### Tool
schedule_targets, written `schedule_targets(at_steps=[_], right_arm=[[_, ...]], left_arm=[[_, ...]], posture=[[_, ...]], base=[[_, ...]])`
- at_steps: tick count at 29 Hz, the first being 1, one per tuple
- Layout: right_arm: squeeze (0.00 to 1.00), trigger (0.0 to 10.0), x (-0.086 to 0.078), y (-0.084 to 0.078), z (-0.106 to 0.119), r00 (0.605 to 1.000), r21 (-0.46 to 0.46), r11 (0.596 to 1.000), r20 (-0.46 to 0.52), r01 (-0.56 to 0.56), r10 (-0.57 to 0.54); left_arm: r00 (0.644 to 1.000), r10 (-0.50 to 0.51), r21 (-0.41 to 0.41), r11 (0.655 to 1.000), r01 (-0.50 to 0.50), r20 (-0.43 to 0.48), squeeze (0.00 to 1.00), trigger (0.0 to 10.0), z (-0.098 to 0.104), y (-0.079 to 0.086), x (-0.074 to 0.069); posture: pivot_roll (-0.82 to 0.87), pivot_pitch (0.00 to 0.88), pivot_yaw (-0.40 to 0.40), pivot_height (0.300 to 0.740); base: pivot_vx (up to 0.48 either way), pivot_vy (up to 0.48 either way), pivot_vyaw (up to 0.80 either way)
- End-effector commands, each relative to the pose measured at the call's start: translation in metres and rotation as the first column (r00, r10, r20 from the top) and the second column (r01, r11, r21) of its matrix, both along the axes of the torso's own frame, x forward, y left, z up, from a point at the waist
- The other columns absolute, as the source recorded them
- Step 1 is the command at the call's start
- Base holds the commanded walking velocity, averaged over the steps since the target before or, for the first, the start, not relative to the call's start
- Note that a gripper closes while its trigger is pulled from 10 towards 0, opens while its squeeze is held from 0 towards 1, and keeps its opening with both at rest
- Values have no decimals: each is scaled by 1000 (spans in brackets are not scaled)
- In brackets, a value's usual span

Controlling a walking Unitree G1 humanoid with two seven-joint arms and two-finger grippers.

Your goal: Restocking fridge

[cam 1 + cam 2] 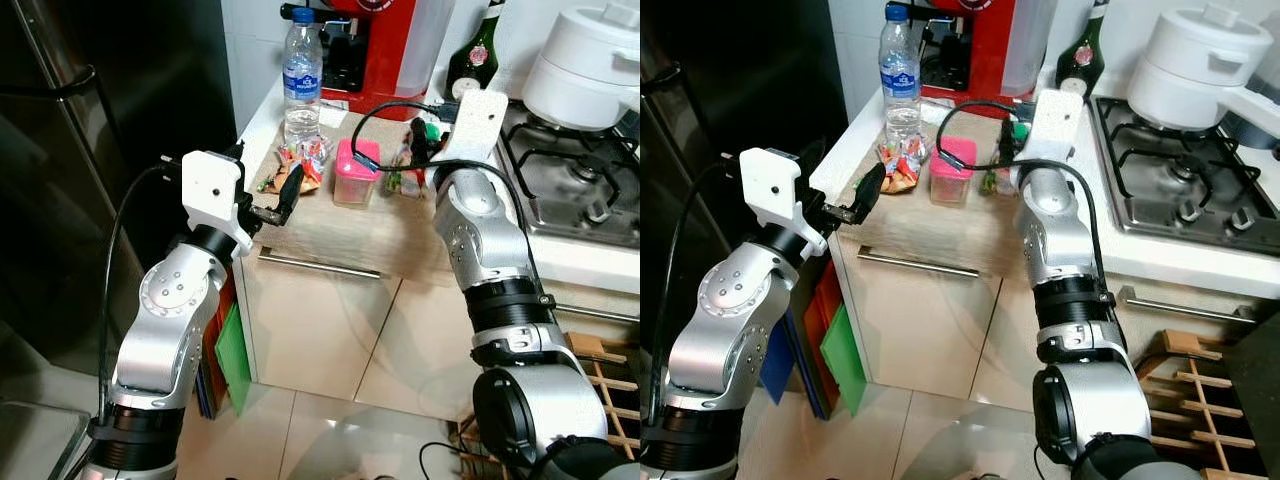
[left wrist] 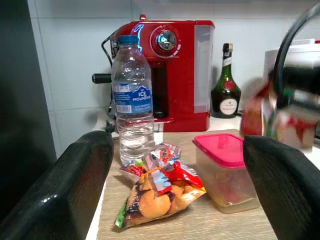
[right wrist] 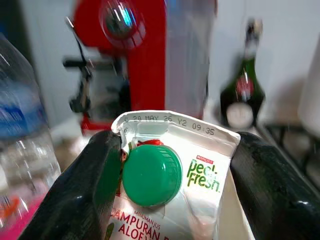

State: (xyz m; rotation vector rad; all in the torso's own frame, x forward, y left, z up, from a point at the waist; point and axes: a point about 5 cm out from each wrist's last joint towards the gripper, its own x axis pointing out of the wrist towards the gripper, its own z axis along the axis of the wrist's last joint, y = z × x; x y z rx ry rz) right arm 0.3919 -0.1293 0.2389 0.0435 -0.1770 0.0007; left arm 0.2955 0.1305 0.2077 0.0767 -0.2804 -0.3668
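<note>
My right gripper (image 3: pixel 167 172) is shut on a white Peel Fresh juice carton (image 3: pixel 202 175) with a green cap (image 3: pixel 151 175), its fingers (image 3: pixel 85 195) pressed against both sides. It holds the carton over the wooden counter (image 1: pixel 330 232), to the right of a pink-lidded container (image 1: pixel 355 172). A clear water bottle (image 1: pixel 301 75) stands at the counter's back left, with a colourful snack bag (image 1: pixel 298 165) lying in front of it. My left gripper (image 1: pixel 281 203) hovers open at the counter's left front corner, pointing at the snack bag (image 2: pixel 157 187), with nothing between its fingers (image 2: pixel 80 185).
A dark fridge (image 1: pixel 100 150) stands to the left of the counter. A red coffee machine (image 1: pixel 375 40) and a green bottle (image 1: pixel 475 55) stand at the back. A gas hob (image 1: pixel 570 180) with a white pot (image 1: pixel 585 65) lies on the right. A wooden rack (image 1: pixel 600 370) stands low right.
</note>
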Motion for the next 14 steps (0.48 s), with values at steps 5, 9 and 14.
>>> schedule_targets(at_steps=[5,9,14], right_arm=[[0,10000,-8,-13,50,958,-89,996,286,13,13],[0,10000,-21,-30,60,921,-78,992,384,95,-58],[0,10000,-27,-42,40,920,-62,984,368,165,-131]], left_arm=[[1000,17,12,1000,-17,13,0,10000,1,-2,2],[999,47,-15,999,-47,13,0,10000,-1,-4,0],[998,64,-30,998,-63,27,0,10000,1,-9,1]], posture=[[18,0,-42,740],[18,0,-42,740],[5,0,-31,740]], base=[[0,0,0],[0,0,0],[0,0,0]])
